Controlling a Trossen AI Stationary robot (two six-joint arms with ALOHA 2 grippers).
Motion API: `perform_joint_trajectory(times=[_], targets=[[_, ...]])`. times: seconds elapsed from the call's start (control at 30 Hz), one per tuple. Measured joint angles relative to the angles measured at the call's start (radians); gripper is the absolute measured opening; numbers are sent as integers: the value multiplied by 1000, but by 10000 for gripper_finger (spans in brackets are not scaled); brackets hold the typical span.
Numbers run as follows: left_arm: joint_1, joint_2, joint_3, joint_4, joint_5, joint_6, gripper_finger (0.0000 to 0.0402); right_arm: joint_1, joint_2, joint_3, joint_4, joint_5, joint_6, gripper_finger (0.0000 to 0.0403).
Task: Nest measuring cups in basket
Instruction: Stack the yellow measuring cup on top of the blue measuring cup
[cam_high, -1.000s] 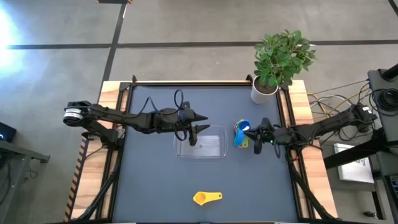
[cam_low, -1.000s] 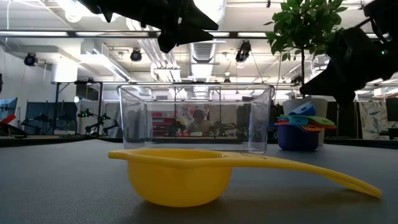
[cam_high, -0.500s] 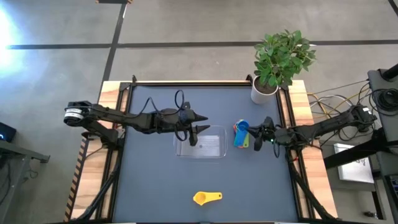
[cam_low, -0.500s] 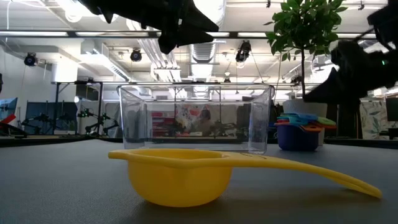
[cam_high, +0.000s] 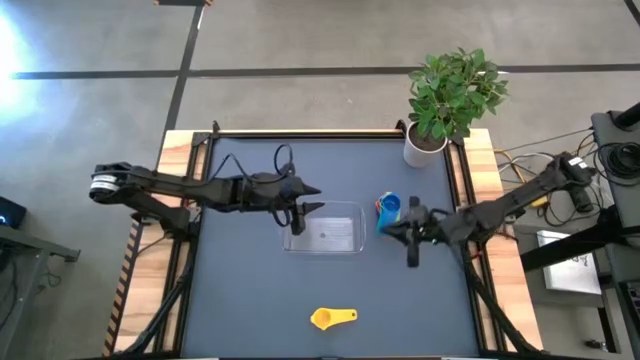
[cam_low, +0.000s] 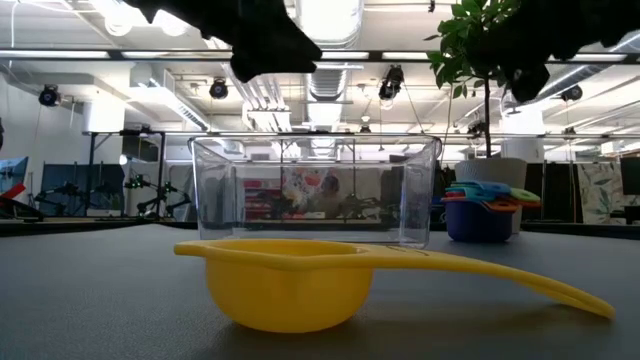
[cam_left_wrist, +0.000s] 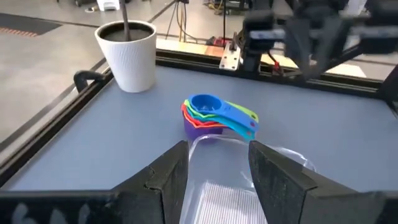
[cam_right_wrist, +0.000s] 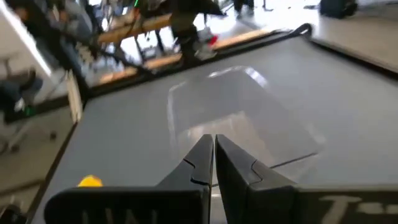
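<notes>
Clear basket (cam_left_wrist: 245, 180) lies under the left gripper's (cam_left_wrist: 217, 163) parted fingers; nested measuring cups (cam_left_wrist: 219, 117) beyond them. Right gripper (cam_right_wrist: 213, 163), fingers pressed together, empty. Yellow cup (cam_low: 290, 280) seems blurred there.

**Around the work area**

A leafy green plant (cam_high: 457, 88) stands in a white ribbed pot (cam_high: 423, 147) at the far right corner of the dark blue-grey table (cam_high: 250, 290). Light wooden boards (cam_high: 175, 150) edge the table's left and right sides. Cables (cam_high: 525, 155) trail across the grey floor on the right.
</notes>
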Motion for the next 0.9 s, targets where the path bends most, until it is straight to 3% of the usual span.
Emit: perform_joint_trajectory(times=[0.2, 0.43, 0.6, 0.73, 0.9], targets=[[-2, -99, -86, 29, 0, -23, 152, 117, 224, 154, -3, 20, -16, 8], [-3, -214, -261, 191, 0, -86, 152, 187, 451, 313, -103, 19, 94, 8], [-5, -230, -369, 386, 31, -143, 152, 207, 592, 425, -157, -28, 168, 11], [-5, -217, -406, 471, 71, -162, 152, 216, 694, 548, -220, -106, 199, 30], [-5, -198, -420, 523, 76, -177, 152, 230, 836, 725, -405, -117, 199, 81]])
